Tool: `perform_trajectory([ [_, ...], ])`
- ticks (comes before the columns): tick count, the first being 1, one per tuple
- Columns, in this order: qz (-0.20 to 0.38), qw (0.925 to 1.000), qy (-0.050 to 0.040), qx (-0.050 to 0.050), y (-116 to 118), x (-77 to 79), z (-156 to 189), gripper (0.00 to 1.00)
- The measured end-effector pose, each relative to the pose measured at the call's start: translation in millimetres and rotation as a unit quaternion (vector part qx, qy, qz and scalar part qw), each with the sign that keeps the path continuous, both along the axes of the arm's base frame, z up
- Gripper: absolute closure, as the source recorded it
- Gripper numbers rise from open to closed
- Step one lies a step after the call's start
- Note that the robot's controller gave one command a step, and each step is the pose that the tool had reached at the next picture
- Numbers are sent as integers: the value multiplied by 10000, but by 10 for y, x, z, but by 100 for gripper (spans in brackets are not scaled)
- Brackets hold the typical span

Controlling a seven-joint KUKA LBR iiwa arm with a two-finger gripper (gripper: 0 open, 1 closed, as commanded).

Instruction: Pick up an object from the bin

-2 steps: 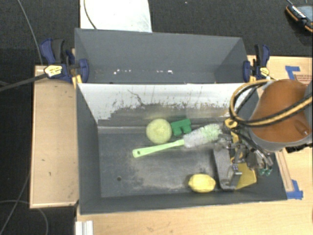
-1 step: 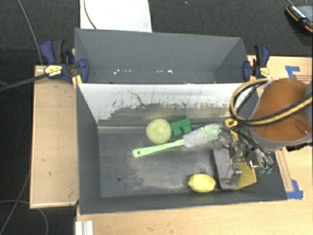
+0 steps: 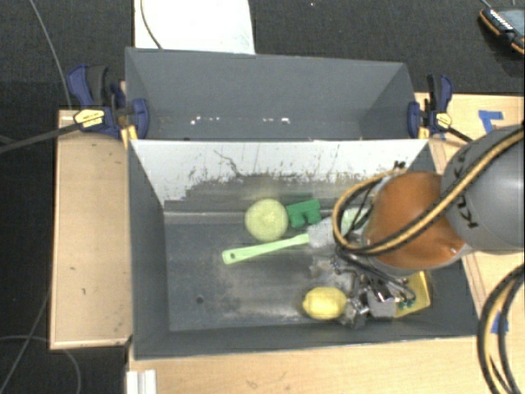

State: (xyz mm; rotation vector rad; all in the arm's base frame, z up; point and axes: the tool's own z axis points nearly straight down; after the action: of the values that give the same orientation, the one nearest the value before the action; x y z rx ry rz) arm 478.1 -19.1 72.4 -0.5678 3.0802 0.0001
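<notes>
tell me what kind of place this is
Probably a robotics lab grasping rig: a cabled robot arm reaches into a grey metal bin of loose things, like a yellow lemon and a green ball.

Positions taken from the gripper [image 3: 365, 309]. Up and to its left we see a pale green ball [image 3: 267, 218], with a green block [image 3: 304, 213] just beside it on the right. Below both lies a light green long-handled tool [image 3: 264, 251], slantwise, with its thin end farthest left. Just right of the gripper we note a flat yellow piece [image 3: 420, 292], partly hidden.
</notes>
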Motion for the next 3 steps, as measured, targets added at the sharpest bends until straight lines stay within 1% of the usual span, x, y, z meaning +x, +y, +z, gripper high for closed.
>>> perform_trajectory([
  [1,-129,9999,22,-7,111,8,546,0],
  [2,2801,9600,0,-31,-645,603,277,0],
  [3,-352,9994,4,0,169,175,54,0],
])
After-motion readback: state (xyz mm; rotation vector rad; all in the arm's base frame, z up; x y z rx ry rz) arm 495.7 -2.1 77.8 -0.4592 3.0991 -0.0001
